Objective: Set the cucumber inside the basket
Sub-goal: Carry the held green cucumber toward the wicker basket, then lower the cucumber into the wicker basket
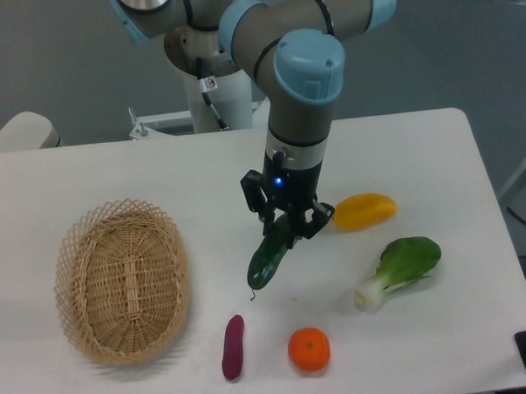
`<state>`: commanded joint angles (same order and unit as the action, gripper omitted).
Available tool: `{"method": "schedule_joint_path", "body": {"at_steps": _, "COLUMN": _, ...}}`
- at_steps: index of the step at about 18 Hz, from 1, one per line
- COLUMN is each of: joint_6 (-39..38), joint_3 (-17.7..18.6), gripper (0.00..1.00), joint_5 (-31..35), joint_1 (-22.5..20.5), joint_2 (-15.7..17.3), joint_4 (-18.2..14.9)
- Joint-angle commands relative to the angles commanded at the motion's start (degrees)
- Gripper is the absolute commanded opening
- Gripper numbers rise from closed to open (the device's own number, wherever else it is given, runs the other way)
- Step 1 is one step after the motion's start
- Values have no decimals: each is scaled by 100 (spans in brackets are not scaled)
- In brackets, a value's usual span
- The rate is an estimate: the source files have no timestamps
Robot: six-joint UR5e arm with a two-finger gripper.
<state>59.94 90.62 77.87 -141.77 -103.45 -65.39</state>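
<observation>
The dark green cucumber (270, 258) hangs tilted from my gripper (287, 228), which is shut on its upper end. Its lower end points down and left and looks lifted well above the white table, at the table's middle. The light tan wicker basket (74, 258) lies on the left side of the table, well to the left of the cucumber, and holds nothing.
A purple eggplant piece (233, 347) and an orange fruit (309, 349) lie near the front edge below the gripper. A yellow pepper (364, 211) sits just right of the gripper. A bok choy (399, 270) lies at the right. The arm's base stands at the back.
</observation>
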Motion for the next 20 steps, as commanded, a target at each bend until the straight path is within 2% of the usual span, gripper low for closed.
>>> {"method": "schedule_joint_path", "body": {"at_steps": 8, "joint_6": -351, "joint_3": -70, "gripper": 28, "joint_5": 9, "joint_1": 132, "joint_2": 114, "joint_4": -88}}
{"method": "schedule_joint_path", "body": {"at_steps": 13, "joint_6": -1193, "joint_3": -18, "gripper": 28, "joint_5": 18, "joint_1": 641, "joint_2": 202, "joint_4": -88}}
{"method": "schedule_joint_path", "body": {"at_steps": 17, "joint_6": -1967, "joint_3": 26, "gripper": 28, "joint_5": 53, "joint_1": 1203, "joint_2": 220, "joint_4": -88}}
{"method": "schedule_joint_path", "body": {"at_steps": 20, "joint_6": -2678, "joint_3": 193, "gripper": 28, "joint_5": 79, "joint_1": 1634, "joint_2": 220, "joint_4": -44}}
